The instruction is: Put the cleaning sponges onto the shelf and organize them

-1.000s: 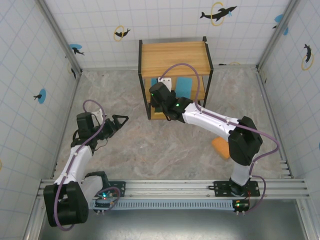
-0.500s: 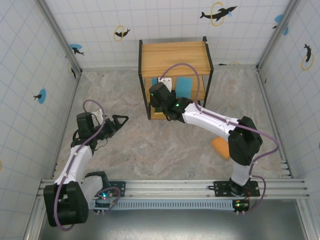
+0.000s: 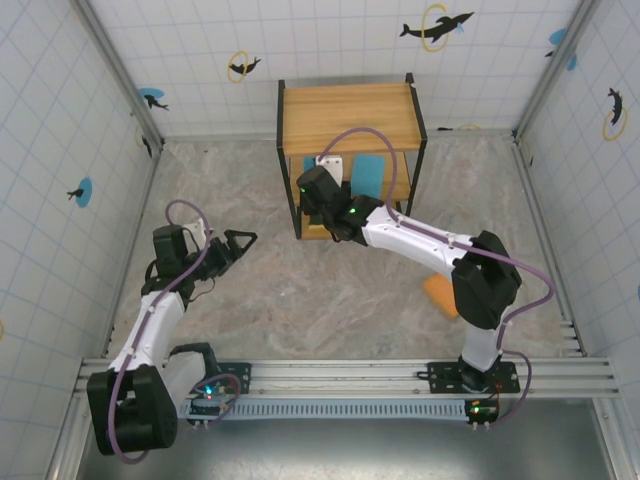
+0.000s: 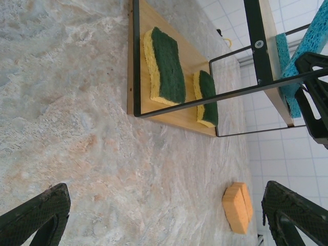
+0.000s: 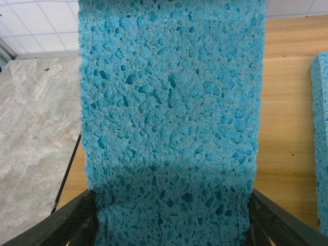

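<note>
Left arm (image 3: 160, 310): folded on the left side of the table (image 3: 250, 180), forearm rising from its near base, wrist turned right towards the shelf (image 3: 348, 115).
Left gripper (image 4: 164, 195): released, jaws spread wide over bare table, nothing between them.
Right arm (image 3: 420, 245): stretched from its near-right base far and left across the table, wrist over the shelf's low front step.
Right gripper (image 5: 171, 205): reaches into the middle tier; its fingers (image 5: 77, 223) lie against both long sides of the blue sponge (image 5: 169, 113). I cannot tell whether they press it or have let go.
Blue sponge: tilted over the middle board, far end raised, at its left part.
Second blue sponge (image 5: 320, 138): on the same board, just right of the first, a strip of wood between them.
Blue count: two.
Green sponges (image 4: 165, 66) (image 4: 207, 100): two, green face up, on the lowest board, one left and one right, apart.
Orange sponge (image 4: 237, 207): on the table near and right of the shelf, well apart from it; a seam runs along it, so one pad or two together I cannot tell.
Shelf count: one, against the far wall.
</note>
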Robot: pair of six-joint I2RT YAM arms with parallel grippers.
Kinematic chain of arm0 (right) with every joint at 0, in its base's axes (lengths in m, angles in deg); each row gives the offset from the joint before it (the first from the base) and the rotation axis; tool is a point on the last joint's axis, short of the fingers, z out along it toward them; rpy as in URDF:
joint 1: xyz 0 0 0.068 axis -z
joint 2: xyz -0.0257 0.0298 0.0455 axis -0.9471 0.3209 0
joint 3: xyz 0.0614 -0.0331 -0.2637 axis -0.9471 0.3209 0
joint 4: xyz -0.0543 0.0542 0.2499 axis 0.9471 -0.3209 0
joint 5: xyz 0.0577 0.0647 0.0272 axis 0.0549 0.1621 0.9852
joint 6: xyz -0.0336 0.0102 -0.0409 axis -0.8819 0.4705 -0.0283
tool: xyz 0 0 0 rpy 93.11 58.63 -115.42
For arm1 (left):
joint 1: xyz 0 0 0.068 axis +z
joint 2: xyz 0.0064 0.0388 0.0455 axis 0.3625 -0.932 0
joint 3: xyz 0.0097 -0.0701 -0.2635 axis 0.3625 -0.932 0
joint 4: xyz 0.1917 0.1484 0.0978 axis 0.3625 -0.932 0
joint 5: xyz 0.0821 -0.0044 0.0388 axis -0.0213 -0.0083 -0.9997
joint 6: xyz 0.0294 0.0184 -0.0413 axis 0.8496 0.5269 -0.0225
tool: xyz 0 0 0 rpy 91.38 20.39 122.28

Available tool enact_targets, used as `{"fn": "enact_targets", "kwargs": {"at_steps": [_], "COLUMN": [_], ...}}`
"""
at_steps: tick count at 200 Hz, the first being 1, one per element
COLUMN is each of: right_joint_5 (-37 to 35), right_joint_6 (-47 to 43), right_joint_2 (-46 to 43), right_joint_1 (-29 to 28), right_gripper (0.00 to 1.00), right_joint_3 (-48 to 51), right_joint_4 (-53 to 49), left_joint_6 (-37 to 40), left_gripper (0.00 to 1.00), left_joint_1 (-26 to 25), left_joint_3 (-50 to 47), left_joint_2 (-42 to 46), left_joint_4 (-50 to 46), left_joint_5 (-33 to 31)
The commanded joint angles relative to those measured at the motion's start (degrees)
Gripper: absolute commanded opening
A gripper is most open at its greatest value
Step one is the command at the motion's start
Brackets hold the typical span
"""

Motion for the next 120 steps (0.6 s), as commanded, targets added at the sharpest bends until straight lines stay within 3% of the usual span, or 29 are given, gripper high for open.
{"fn": "enact_targets", "kwargs": {"at_steps": [1, 120], "right_joint_5": [-1.4, -3.2], "right_joint_6": [0.5, 0.3], "right_joint_2": [1.7, 0.8], "right_joint_1": [-0.1, -0.5], "right_gripper": [0.72, 0.80], "right_joint_3": [0.4, 0.6], "right_joint_4": [1.3, 0.7], "left_joint_6": [1.4, 1.5], "left_gripper": [0.98, 0.98], "left_joint_1": [-0.2, -0.3], "left_joint_3": [1.9, 2.0], "left_joint_2": [0.7, 0.9], "left_joint_4": [-1.1, -1.6], "left_joint_5": [-0.4, -0.7]}}
